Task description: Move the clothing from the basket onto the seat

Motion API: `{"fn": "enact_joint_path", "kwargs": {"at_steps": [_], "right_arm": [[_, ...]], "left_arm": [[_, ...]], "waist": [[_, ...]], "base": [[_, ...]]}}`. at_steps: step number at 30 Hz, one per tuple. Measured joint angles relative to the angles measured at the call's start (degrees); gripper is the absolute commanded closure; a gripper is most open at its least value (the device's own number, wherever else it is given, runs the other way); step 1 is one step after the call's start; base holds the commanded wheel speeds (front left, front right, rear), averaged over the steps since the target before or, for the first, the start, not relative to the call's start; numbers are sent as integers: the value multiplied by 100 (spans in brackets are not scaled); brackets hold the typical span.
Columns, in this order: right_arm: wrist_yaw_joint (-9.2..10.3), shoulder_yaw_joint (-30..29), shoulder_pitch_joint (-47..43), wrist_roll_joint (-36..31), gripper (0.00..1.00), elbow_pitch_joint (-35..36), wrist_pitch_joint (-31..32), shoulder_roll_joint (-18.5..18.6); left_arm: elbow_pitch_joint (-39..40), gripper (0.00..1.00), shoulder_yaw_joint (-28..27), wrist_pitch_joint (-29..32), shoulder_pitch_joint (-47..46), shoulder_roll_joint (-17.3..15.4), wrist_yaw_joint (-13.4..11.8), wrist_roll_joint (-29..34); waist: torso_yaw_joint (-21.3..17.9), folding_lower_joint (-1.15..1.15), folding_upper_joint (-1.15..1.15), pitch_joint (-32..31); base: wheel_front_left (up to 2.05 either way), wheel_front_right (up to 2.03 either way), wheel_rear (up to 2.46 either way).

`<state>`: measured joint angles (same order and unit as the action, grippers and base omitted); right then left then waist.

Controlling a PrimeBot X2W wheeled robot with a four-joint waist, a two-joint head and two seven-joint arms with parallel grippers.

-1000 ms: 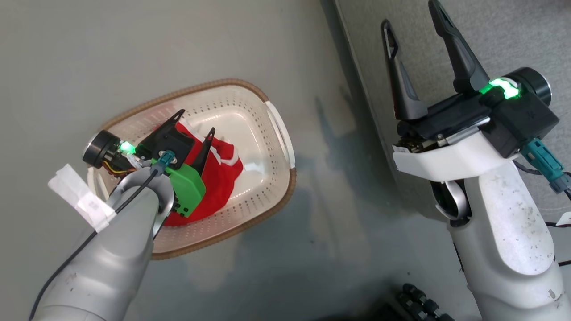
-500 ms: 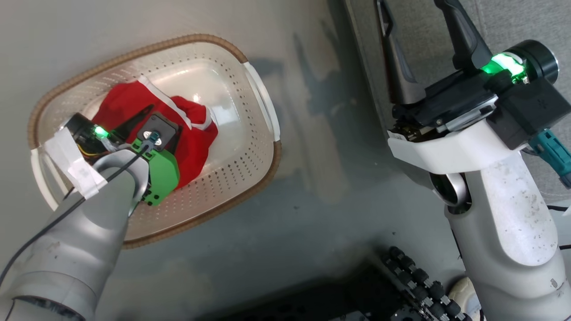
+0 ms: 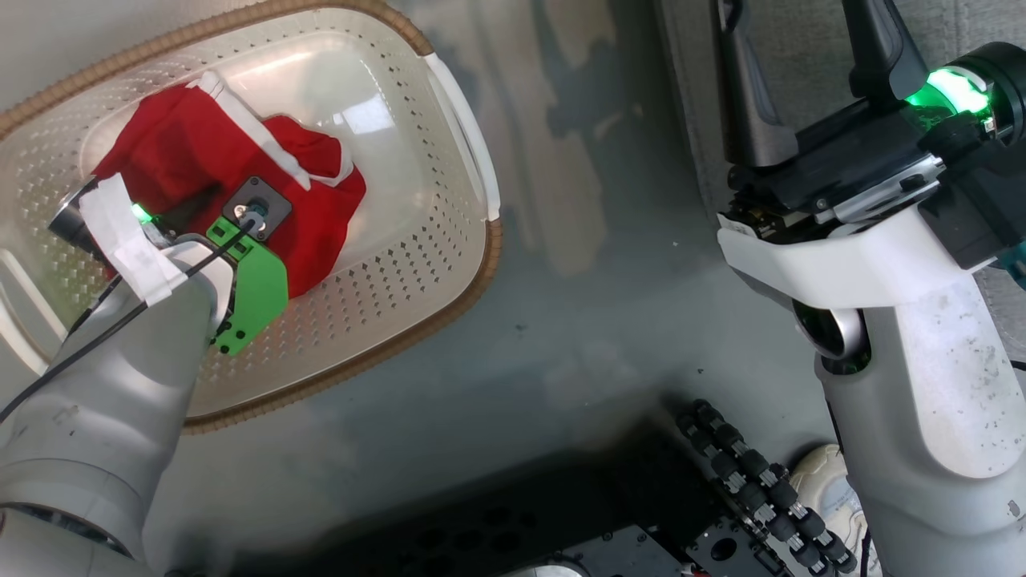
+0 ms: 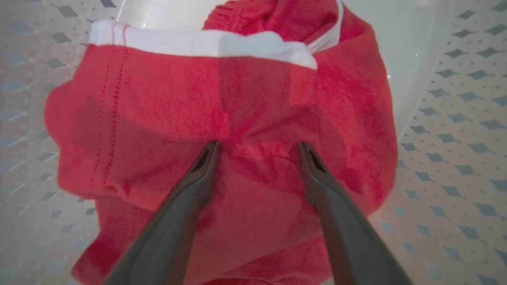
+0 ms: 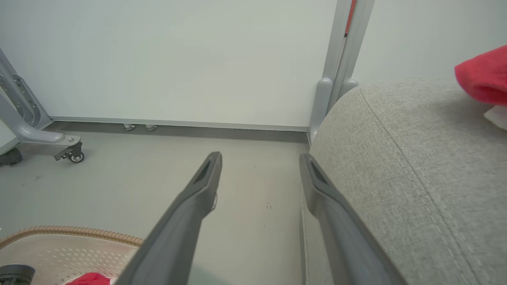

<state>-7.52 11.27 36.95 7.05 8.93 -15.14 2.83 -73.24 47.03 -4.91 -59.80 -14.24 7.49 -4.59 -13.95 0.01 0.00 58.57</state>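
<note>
A red garment (image 3: 200,152) with white trim lies crumpled in the cream perforated basket (image 3: 417,240), which stands on the floor at the head view's upper left. My left gripper (image 4: 257,146) points down into the basket. It is open, and both fingertips (image 4: 210,152) press on the red cloth (image 4: 237,99) with a fold between them. My right gripper (image 5: 259,158) is open and holds nothing, hanging beside the edge of the grey seat (image 5: 396,166). Another red garment (image 5: 481,75) lies on the seat. The basket's rim (image 5: 71,231) also appears in the right wrist view.
My dark wheeled base (image 3: 753,481) and a pale round object (image 3: 817,481) sit at the head view's bottom. A grey frame leg on a caster (image 5: 59,146) stands by the wall. A grey post (image 5: 340,59) rises behind the seat. Bare floor (image 3: 577,336) separates basket and seat.
The head camera has dropped closer, so the whole picture has shifted. My left gripper has turned from slanted to straight down and sunk onto the red garment. The right gripper has stayed open.
</note>
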Motion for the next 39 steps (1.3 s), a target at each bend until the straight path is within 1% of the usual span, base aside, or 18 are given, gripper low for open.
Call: {"fn": "enact_joint_path", "kwargs": {"at_steps": [5,11,12,13,14,20,25,30,39], "right_arm": [[0,-25,-10,-34,0,143,1,0],[0,-100,-176,-146,0,339,1,0],[0,-108,-205,-162,0,363,0,0],[0,-114,-238,-170,0,372,1,0],[0,-118,-255,-177,0,381,1,0],[0,-116,-273,-197,0,378,1,0],[0,-144,-227,-145,0,315,1,0],[0,-201,-230,-109,0,158,1,0],[0,-305,-423,-110,0,-267,0,-2]], "left_arm": [[-36,0,118,399,-75,-69,0,4],[-42,0,197,636,-120,22,-3,2],[-43,43,240,649,-122,37,-13,12],[-45,78,272,686,-125,56,-19,21],[-47,100,297,679,-126,67,-19,29],[-59,100,369,598,-177,112,-21,47],[-60,100,422,229,-246,193,-23,4],[-63,100,468,-154,-253,331,-23,-71],[-40,100,455,-800,-96,719,-11,-360]], "waist": [[-15,0,0,173],[17,0,0,273],[29,0,0,279],[43,0,0,283],[52,0,0,285],[86,0,0,291],[77,0,0,193],[115,0,0,-36],[251,-1,0,-694]], "base": [[0,0,0],[0,0,0],[0,0,0],[0,0,0],[0,0,0],[0,0,0],[0,0,0],[0,0,0],[0,0,0]]}}
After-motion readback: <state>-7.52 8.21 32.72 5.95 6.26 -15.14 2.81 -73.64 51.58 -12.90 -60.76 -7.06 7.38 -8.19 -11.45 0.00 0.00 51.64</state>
